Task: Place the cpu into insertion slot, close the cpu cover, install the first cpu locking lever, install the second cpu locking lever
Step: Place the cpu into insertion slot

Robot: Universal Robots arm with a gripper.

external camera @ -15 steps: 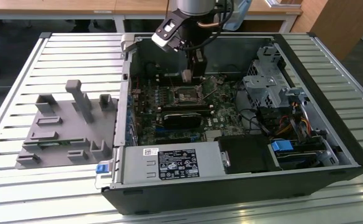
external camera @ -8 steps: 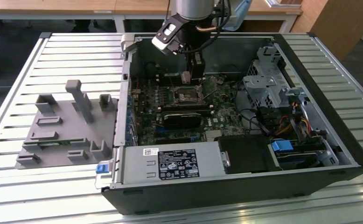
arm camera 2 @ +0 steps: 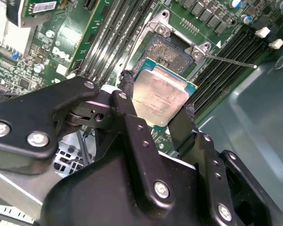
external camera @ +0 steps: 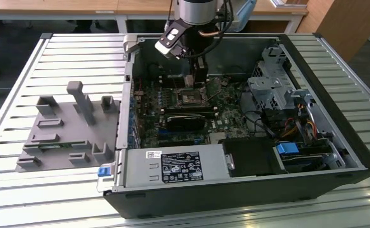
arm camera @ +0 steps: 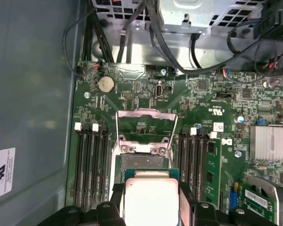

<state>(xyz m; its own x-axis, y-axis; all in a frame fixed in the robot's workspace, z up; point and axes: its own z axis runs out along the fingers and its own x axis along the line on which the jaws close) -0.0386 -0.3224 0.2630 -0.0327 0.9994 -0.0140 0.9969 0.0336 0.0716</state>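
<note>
- Tool (arm camera 2: 156,104) is clenched on the cpu (arm camera 2: 160,92). One finger sits on each of two opposite edges, so the metal top and the underside stay untouched.
- The cpu is not seated. In both wrist views it hangs over the near edge of the insertion slot (arm camera 2: 172,49) and hides part of it. I judge it is clear of the contacts, but the gap can't be read.
- The chip looks roughly parallel to the board, with its edges about square to the slot. That suits a straight drop, since this kind of socket won't tolerate sliding.
- The cpu cover (arm camera: 146,112) is flipped up on its hinge at the far side of the slot (arm camera: 144,162), so the opening is free.
- A thin metal rod (arm camera 2: 228,60) is swung out beside the slot over the memory sockets. It's likely a locking lever, released.
- In the exterior view the tool (external camera: 198,84) reaches down into the open PC case (external camera: 356,156), which lies on the slatted worktop (external camera: 77,52), just above the slot (external camera: 190,97).
- cpu look: a flat square with a dull silvery-grey lid, scuffed and faintly marked, on a thin tan-green rim. It's rigid and light, with little edge to grip, so a slip or tilt is the risk.
</note>
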